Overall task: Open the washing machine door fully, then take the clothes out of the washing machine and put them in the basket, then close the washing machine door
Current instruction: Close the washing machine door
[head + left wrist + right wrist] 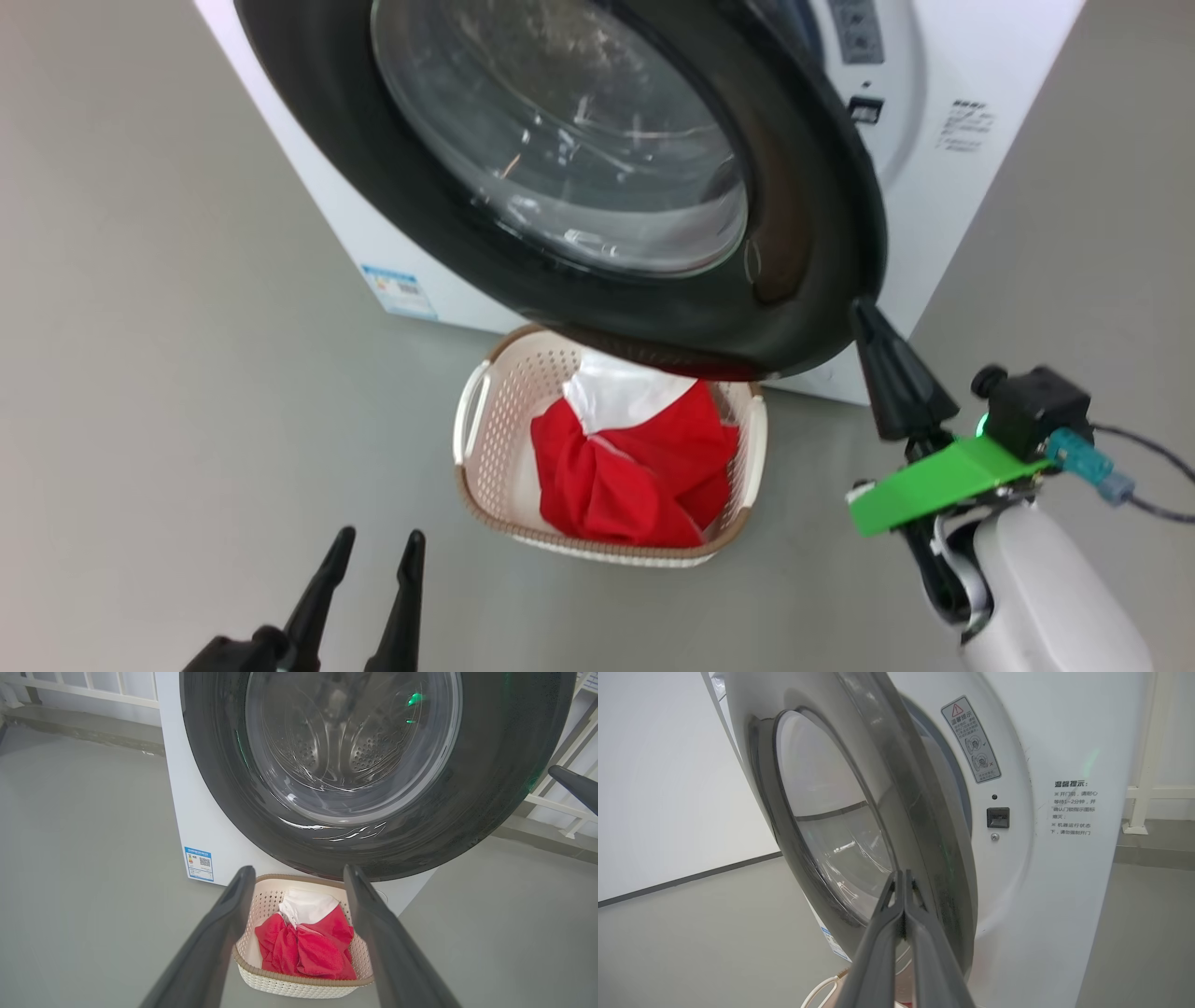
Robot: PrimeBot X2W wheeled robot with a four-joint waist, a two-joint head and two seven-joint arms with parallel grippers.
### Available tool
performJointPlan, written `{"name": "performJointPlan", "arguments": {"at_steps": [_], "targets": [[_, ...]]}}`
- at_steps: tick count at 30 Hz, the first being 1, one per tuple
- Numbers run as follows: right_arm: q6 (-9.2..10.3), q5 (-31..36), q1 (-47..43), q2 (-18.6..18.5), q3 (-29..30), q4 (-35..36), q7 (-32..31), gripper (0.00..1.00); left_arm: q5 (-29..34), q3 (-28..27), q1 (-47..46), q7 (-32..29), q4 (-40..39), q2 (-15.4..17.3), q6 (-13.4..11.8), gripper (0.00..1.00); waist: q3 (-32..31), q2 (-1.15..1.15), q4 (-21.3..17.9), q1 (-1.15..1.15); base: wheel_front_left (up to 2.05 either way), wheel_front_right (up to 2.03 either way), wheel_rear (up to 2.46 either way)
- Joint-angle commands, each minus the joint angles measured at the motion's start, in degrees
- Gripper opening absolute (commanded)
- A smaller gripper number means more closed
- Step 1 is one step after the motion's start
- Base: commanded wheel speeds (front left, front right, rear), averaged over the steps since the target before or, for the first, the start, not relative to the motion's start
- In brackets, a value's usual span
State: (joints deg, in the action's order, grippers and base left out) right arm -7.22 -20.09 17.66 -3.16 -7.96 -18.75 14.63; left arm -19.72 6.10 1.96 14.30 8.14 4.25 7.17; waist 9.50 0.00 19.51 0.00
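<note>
So, last step by the look of it: the clothes point(635, 467) lie bunched in the basket point(471, 411), red with the white panel on top. The basket stands on the floor point(187, 373) just before the washing machine point(980, 56), its far rim under the lower edge of the washing machine door point(803, 215).

The door stands ajar, swung partway out. Right wrist view shows a wedge of gap between its rim point(924, 812) and the machine's front panel point(1064, 882), with the latch socket uncovered on that panel.

Key relation: the door's free edge is on the robot's right and the hinge side on its left. The right gripper point(861, 313), fingers pressed together and holding nothing, has its tip at the lower right of the black rim, touching or just shy, cannot tell. In its own view the tips point(903, 875) sit against the rim's outer face. My read is that a push away from the robot, toward the panel, would shut the door.

The left gripper point(381, 537) is spread, empty, low on the near side of the basket and well apart from the door, so the right arm is the nearer one.

Risk is the tip sliding off the curved, glossy rim.
</note>
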Motion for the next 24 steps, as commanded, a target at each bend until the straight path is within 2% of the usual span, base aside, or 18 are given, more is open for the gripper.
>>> {"name": "performJointPlan", "arguments": {"at_steps": [1, 24], "targets": [[-0.26, 0.71, 2.63, 0.28, -0.74, 1.04, 0.37, 0.00, -0.63, -1.48, -2.32, 0.70, -1.13, 0.51, 0.32, 1.00, 2.45, 0.00, 1.57, 0.00, 0.00, 0.00, 0.00], [-0.26, 8.13, 19.03, 0.19, 7.28, -0.14, 0.37, 0.00, -4.65, 3.77, -11.75, 0.70, -0.71, 0.44, 0.32, 1.00, 15.76, 0.00, 6.49, 0.00, 0.00, 0.00, 0.00]]}}
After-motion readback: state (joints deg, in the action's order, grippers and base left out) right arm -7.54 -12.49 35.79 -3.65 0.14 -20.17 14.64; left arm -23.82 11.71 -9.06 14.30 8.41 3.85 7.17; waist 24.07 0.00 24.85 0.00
